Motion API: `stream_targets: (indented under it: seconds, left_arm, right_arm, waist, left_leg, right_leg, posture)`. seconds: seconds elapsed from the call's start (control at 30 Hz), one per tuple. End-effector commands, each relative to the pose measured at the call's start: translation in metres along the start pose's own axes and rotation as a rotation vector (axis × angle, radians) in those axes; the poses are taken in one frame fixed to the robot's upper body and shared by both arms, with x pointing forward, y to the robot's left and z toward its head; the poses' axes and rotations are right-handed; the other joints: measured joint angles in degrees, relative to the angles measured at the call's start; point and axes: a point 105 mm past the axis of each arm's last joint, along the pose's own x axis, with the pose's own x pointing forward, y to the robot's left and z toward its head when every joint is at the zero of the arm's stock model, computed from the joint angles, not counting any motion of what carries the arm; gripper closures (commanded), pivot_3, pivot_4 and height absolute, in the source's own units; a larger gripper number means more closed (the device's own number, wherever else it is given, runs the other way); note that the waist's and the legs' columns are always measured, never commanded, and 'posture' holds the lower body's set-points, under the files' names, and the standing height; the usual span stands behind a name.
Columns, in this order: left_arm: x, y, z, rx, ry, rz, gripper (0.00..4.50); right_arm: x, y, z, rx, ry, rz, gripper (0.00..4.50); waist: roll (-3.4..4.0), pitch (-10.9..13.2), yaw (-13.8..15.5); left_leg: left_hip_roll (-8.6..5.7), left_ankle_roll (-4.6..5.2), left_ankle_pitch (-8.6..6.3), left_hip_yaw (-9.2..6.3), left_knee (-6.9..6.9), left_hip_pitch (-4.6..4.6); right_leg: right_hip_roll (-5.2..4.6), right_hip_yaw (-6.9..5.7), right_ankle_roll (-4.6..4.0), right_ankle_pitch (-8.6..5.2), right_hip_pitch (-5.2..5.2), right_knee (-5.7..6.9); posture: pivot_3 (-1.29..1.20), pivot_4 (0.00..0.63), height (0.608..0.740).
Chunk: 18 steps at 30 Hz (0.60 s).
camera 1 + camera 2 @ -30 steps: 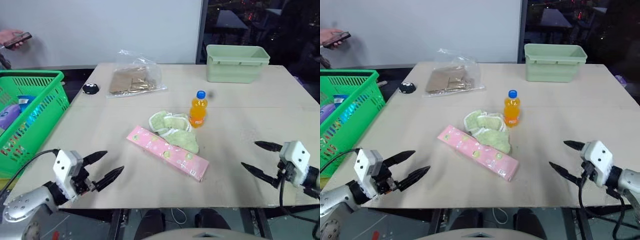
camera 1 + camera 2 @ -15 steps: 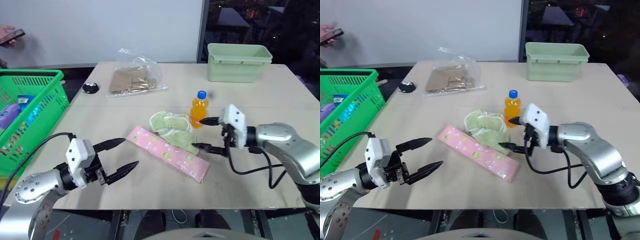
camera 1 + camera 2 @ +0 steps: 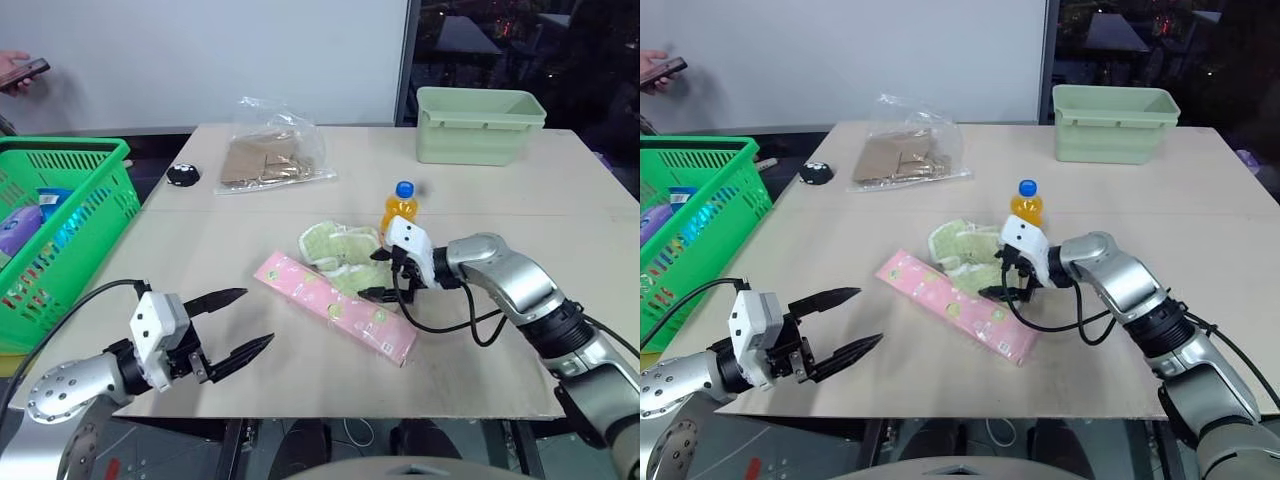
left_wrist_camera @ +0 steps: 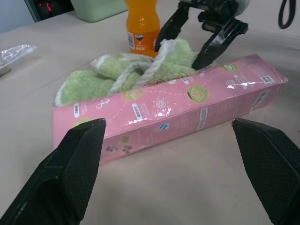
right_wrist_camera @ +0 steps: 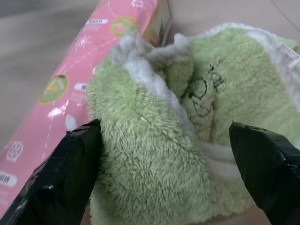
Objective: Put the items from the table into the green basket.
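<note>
While the pale green fluffy cloth (image 3: pixel 345 262) lies crumpled mid-table against the far long side of the pink box (image 3: pixel 334 305), the right gripper (image 3: pixel 376 274) has its spread fingers straddling the cloth's near-right end, not yet closed on it. Just behind stands the orange bottle (image 3: pixel 398 210); the clear bag (image 3: pixel 268 155) lies further back, the green basket (image 3: pixel 62 235) sits at the table's (image 3: pixel 500 330) left edge, and the left gripper (image 3: pixel 236 322) hovers wide open at the near-left.

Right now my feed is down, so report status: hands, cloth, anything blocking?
Right hand open, straddling the green cloth. Left hand open, empty, near table edge. Pink box touches the cloth; bottle just behind.
</note>
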Motion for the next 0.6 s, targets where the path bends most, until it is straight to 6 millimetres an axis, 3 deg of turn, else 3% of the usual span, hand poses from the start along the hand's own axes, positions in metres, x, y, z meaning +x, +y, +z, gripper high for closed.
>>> stream_targets:
  seconds: [0.03,0.07,0.27,0.4,0.6]
  left_arm:
    - [-0.001,0.000,0.008,0.048,-0.022,0.007,0.01]
    - [-0.001,0.001,0.009,0.053,-0.023,0.008,0.01]
    - [-0.001,0.003,0.009,0.060,-0.026,0.008,0.00]
    - [-0.001,0.004,0.008,0.057,-0.030,0.012,0.00]
    - [0.000,0.008,0.008,0.057,-0.045,0.020,0.00]
  right_arm:
    - [0.010,-0.011,-0.004,-0.014,0.038,-0.042,0.00]
    - [0.014,-0.013,-0.009,-0.025,0.059,-0.054,0.00]
    - [0.018,-0.011,-0.018,-0.057,0.087,-0.042,2.71]
    - [0.003,-0.014,0.005,-0.083,-0.033,-0.066,4.45]
    - [-0.039,0.009,0.068,-0.170,-0.348,0.021,4.45]
  waist:
    - [0.00,0.00,0.08]
    - [0.00,0.00,0.23]
    - [0.02,0.01,1.08]
    - [0.02,0.01,1.07]
    - [0.07,0.04,1.03]
  left_leg:
    - [0.00,0.00,0.00,-0.01,0.00,0.01]
    - [0.00,0.00,0.00,-0.01,0.00,0.01]
    - [-0.02,0.00,0.00,-0.01,0.00,-0.03]
    - [-0.02,0.00,0.00,0.00,0.00,-0.02]
    - [-0.01,0.00,0.00,-0.02,-0.01,-0.09]
  right_leg:
    - [0.01,-0.02,-0.02,-0.01,-0.01,0.00]
    - [0.00,-0.02,-0.02,-0.01,-0.02,0.00]
    - [-0.01,-0.02,0.00,0.00,-0.03,-0.01]
    - [-0.01,-0.02,-0.01,-0.01,-0.03,-0.01]
    - [-0.01,-0.03,0.15,0.07,-0.03,0.00]
  posture:
    - [0.10,0.000,0.740]
    - [0.10,0.000,0.740]
    - [0.10,0.000,0.740]
    - [0.09,0.000,0.740]
    - [0.07,0.000,0.740]
